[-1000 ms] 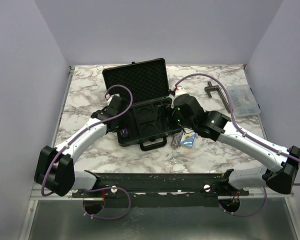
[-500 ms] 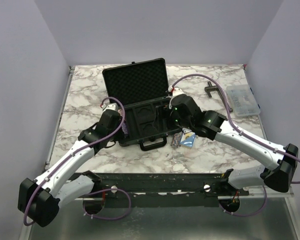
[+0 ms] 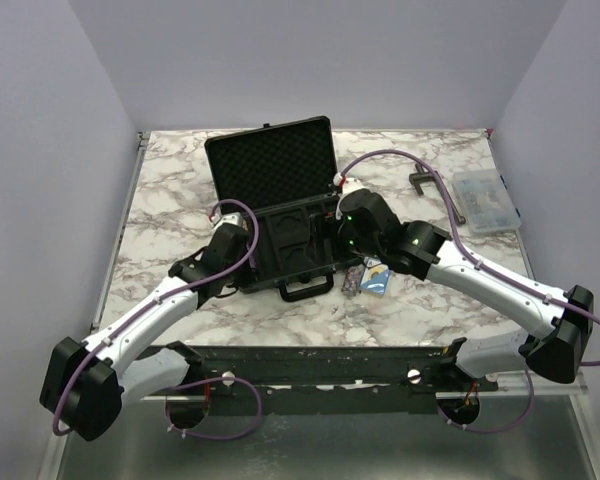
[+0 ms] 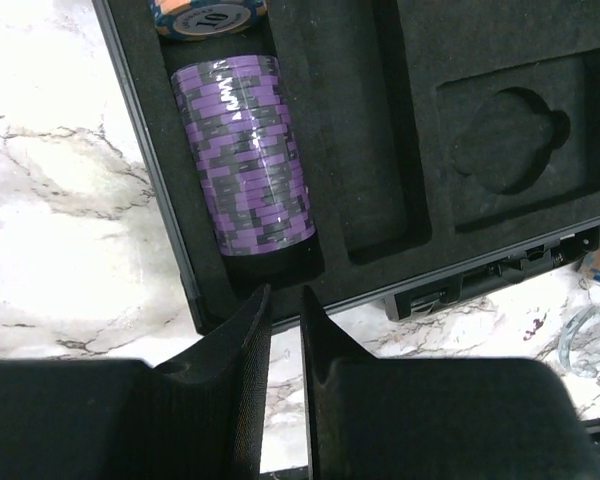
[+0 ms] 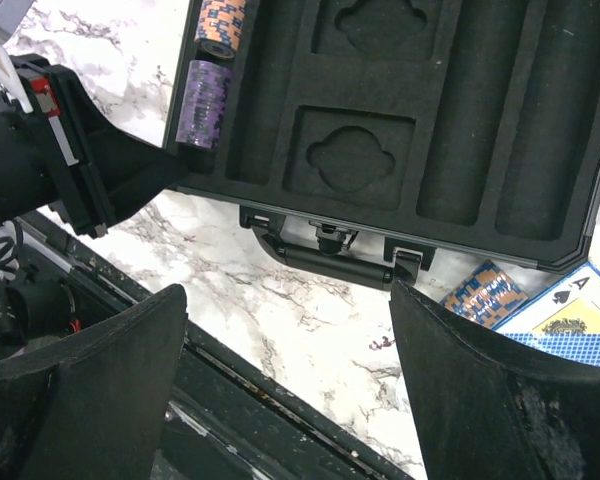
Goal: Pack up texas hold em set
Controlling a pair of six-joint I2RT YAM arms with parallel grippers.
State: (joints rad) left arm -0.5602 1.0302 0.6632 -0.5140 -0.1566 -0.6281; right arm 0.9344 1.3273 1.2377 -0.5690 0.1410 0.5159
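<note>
The black case (image 3: 280, 205) lies open mid-table, lid up at the back. In its left slot rest a purple chip stack (image 4: 248, 150) and, behind it, an orange chip stack (image 4: 208, 12). My left gripper (image 4: 283, 300) is shut on nothing, just off the case's front left corner (image 3: 242, 260). My right gripper (image 5: 288, 295) is wide open and empty, hovering over the right part of the open case. A blue-and-orange chip stack (image 5: 485, 292) and a blue card deck (image 5: 570, 315) lie on the table right of the handle.
A clear compartment box (image 3: 485, 200) and a dark T-shaped tool (image 3: 435, 185) sit at the back right. The black rail (image 3: 330, 365) of the arm bases runs along the near edge. The tray's other slots (image 5: 460, 110) hold nothing.
My left gripper has shut and drawn back toward the case's front left corner. The purple stack stays in the slot. The right arm has hardly moved.
</note>
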